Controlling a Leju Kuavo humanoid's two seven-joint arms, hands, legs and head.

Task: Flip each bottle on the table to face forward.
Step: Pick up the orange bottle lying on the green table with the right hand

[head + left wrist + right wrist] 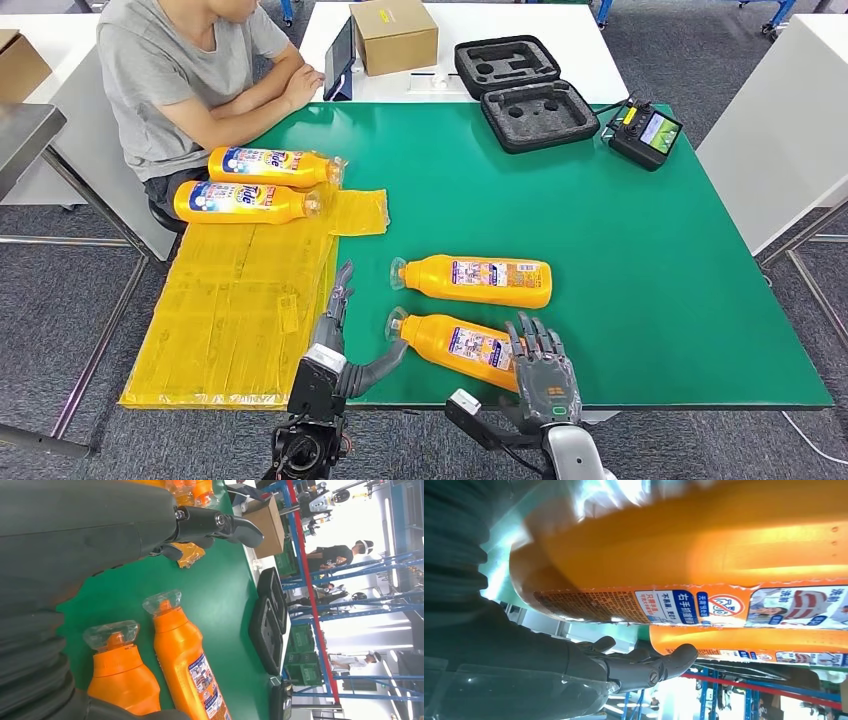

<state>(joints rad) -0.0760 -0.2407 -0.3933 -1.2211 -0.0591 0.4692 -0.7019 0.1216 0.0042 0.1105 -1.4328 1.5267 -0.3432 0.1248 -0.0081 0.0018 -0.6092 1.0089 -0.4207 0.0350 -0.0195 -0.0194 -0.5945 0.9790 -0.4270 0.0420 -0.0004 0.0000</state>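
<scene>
Two orange bottles lie on their sides on the green table (620, 250), caps to the left and back labels up. They are the near bottle (462, 346) (122, 680) (704, 545) and the far bottle (480, 280) (187, 660) (744, 642). My right hand (543, 375) (624, 667) lies with spread fingers over the near bottle's base end, not wrapped around it. My left hand (338, 320) (100, 535) is open beside the caps, thumb reaching toward the near bottle's neck. Two more bottles (270, 165) (240, 200) lie front label up on the yellow mat (230, 310).
A person (180, 70) sits at the table's far left corner, arms resting on the edge. Behind are a cardboard box (393, 35), an open black foam case (525, 90) and a handheld controller (645, 132). The table's front edge runs just under my hands.
</scene>
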